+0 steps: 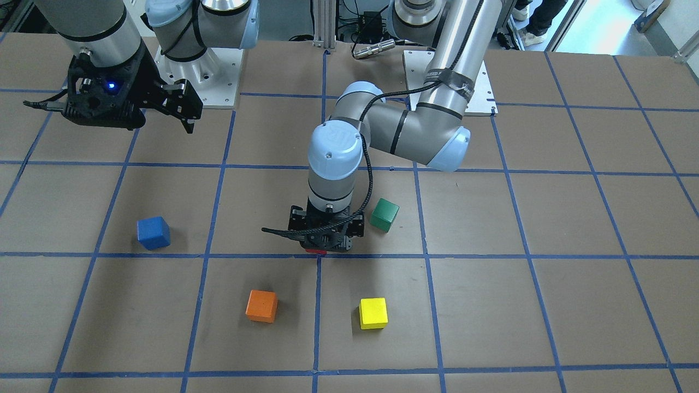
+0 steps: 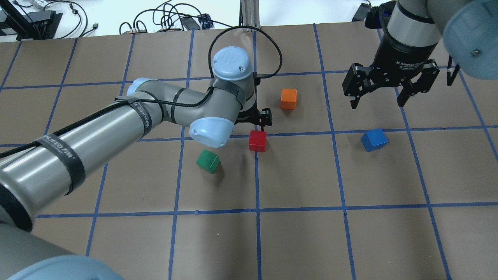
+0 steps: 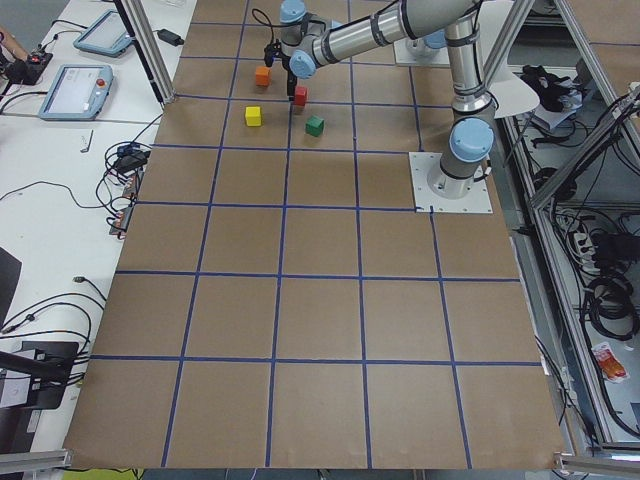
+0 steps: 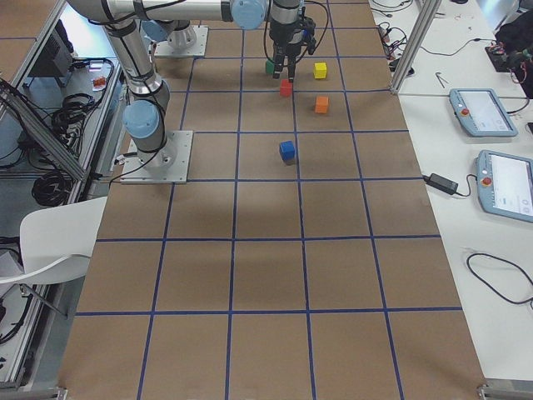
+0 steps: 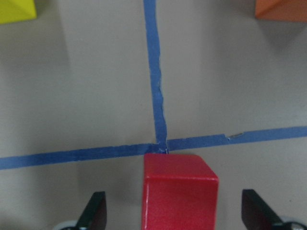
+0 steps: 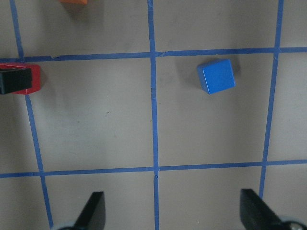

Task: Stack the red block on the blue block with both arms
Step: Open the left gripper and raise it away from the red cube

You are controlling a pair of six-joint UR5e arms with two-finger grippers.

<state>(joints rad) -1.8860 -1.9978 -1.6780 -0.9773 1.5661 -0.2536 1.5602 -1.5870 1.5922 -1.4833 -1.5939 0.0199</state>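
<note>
The red block sits on a blue tape crossing near the table's middle. My left gripper points straight down over it. In the left wrist view the block stands between the two open fingers, with a gap on each side. The blue block lies by itself toward my right, and also shows in the right wrist view. My right gripper hangs open and empty in the air just short of the blue block.
A green block lies close to the red one, on my side of it. An orange block lies just beyond it. A yellow block lies beside the orange one. Brown paper with blue tape lines covers the table.
</note>
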